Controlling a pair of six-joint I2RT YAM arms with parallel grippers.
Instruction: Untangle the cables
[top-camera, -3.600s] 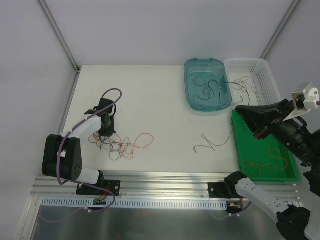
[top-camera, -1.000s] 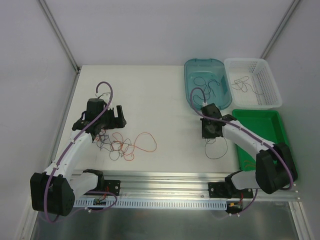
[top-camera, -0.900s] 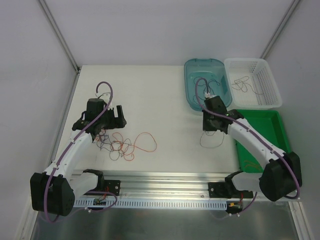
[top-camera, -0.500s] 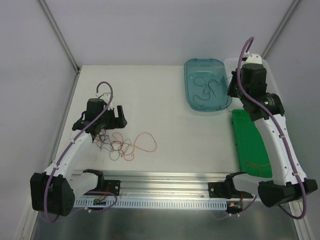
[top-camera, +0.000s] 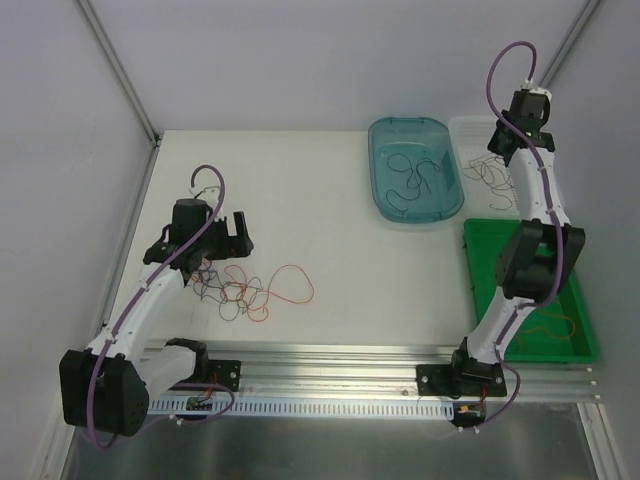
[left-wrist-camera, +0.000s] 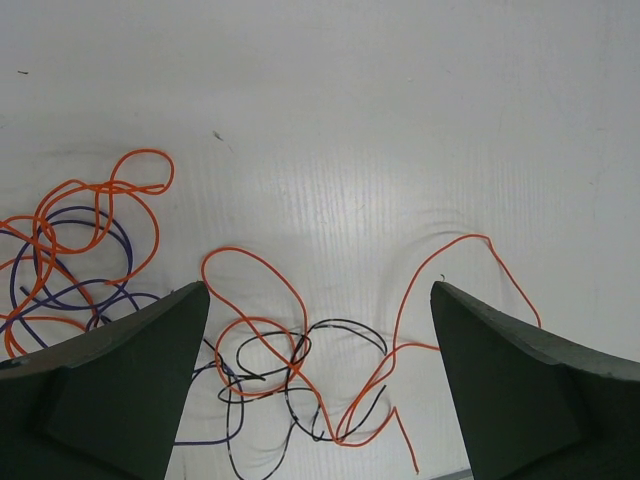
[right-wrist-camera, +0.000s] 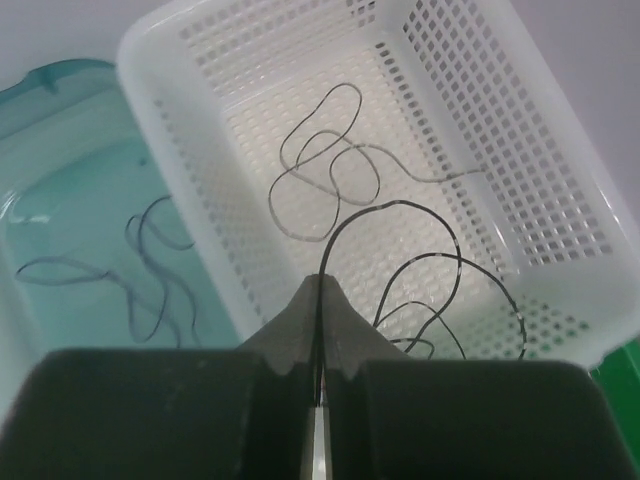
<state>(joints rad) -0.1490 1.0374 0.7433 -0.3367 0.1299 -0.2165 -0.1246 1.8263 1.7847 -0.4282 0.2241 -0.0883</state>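
1. The right tool (right-wrist-camera: 318, 285) is pinched fully closed on one black cable (right-wrist-camera: 385, 204). The cable arcs out from the tool's tip and trails down into the white basket (right-wrist-camera: 560, 170) directly beneath it.
2. Just beyond that tip, a grey-black strand (right-wrist-camera: 320, 160) already lies on the basket floor.
3. Off to one side of the tool, the teal tub (right-wrist-camera: 70, 140) holds a few dark strands of its own.
4. Back toward the right arm's base, the green tray (top-camera: 480, 240) carries orange strands (top-camera: 552, 325). Sorting by colour looks well under way.
5. The left tool (left-wrist-camera: 318, 290) stands wide open and holds nothing, hanging above the table (left-wrist-camera: 400, 100).
6. The remaining tangle (left-wrist-camera: 270, 370) lies just below and between the left tool's fingers. It is orange and black loops crossing one another, with more orange and purple-blue loops beside one finger.
7. In my judgement, what is left is to drop the held black cable into the basket, then pull the last knot apart strand by strand. Only that one cluster appears unsorted.
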